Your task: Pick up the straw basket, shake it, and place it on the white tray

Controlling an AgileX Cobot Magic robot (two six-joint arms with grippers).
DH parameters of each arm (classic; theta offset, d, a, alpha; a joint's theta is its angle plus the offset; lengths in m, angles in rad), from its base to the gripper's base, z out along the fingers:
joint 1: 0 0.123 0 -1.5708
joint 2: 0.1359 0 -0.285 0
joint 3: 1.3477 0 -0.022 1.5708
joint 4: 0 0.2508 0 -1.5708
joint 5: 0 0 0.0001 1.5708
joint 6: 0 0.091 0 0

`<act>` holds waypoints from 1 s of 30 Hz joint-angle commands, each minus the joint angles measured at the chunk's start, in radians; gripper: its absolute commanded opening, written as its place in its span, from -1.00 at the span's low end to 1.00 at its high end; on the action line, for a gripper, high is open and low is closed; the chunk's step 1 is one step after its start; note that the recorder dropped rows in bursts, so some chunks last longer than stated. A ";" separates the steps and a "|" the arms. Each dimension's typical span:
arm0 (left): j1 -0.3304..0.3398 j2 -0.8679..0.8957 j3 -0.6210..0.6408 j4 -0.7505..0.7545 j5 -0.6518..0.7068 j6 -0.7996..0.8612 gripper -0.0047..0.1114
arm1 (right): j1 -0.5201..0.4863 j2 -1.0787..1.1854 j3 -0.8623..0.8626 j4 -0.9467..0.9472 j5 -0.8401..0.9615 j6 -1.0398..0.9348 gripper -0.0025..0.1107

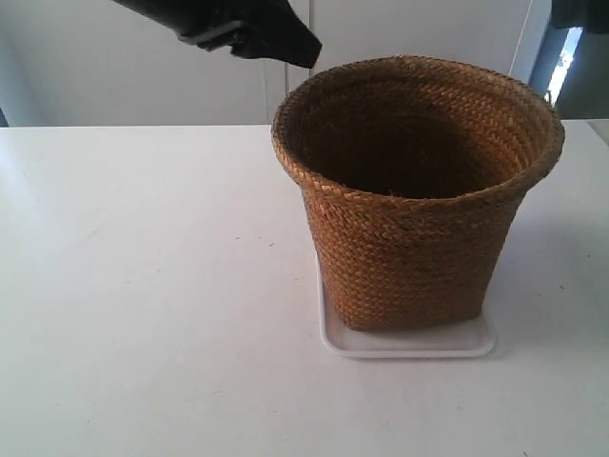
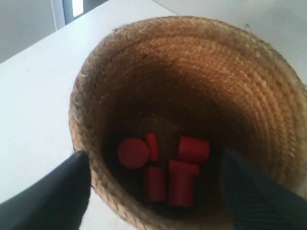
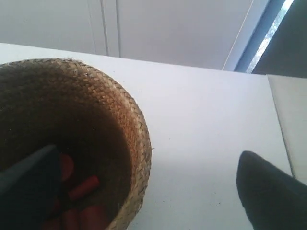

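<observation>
The straw basket (image 1: 409, 248) stands upright on the white tray (image 1: 409, 345), whose rim shows at the basket's front and left. My left gripper (image 2: 153, 158) is open above the basket (image 2: 192, 62), one finger outside the rim and one over the inside. My right gripper (image 3: 147, 154) is open too. One of its fingers is over the basket's (image 3: 129, 120) inside, the other over the bare table. Neither touches the straw. The arm at the exterior view's left (image 1: 257, 29) hangs just above the rim.
Several red cylinders (image 2: 163, 165) lie jumbled on the basket's bottom. The white table (image 1: 143, 286) spreads around the tray. A white wall and a window strip (image 1: 566, 57) stand behind. A dark part (image 1: 580, 11) shows at the exterior view's top right corner.
</observation>
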 commanded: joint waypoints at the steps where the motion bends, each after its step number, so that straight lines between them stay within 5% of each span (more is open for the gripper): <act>1: 0.002 -0.097 -0.009 0.100 0.231 -0.040 -0.17 | -0.010 -0.080 0.002 0.000 0.034 -0.035 0.67; 4: 0.002 -0.143 -0.009 0.143 0.337 -0.038 -0.92 | -0.010 -0.129 0.002 0.000 0.068 -0.037 0.59; 7: 0.002 -0.183 -0.007 0.146 0.348 -0.062 -0.92 | -0.010 -0.160 0.002 0.000 0.118 -0.030 0.28; 13: 0.002 -0.273 0.045 0.154 0.243 -0.084 -0.92 | -0.010 -0.205 0.051 0.000 0.156 -0.097 -0.96; 18: 0.002 -0.386 0.231 0.203 0.078 -0.084 -0.92 | -0.010 -0.363 0.251 0.000 -0.147 -0.086 -0.96; 22: 0.002 -0.518 0.468 0.217 -0.188 -0.084 -0.92 | -0.010 -0.533 0.462 -0.002 -0.381 -0.090 -0.96; 30: 0.002 -0.794 0.948 0.212 -0.658 -0.134 -0.92 | -0.010 -0.742 0.807 -0.002 -0.410 -0.104 -0.96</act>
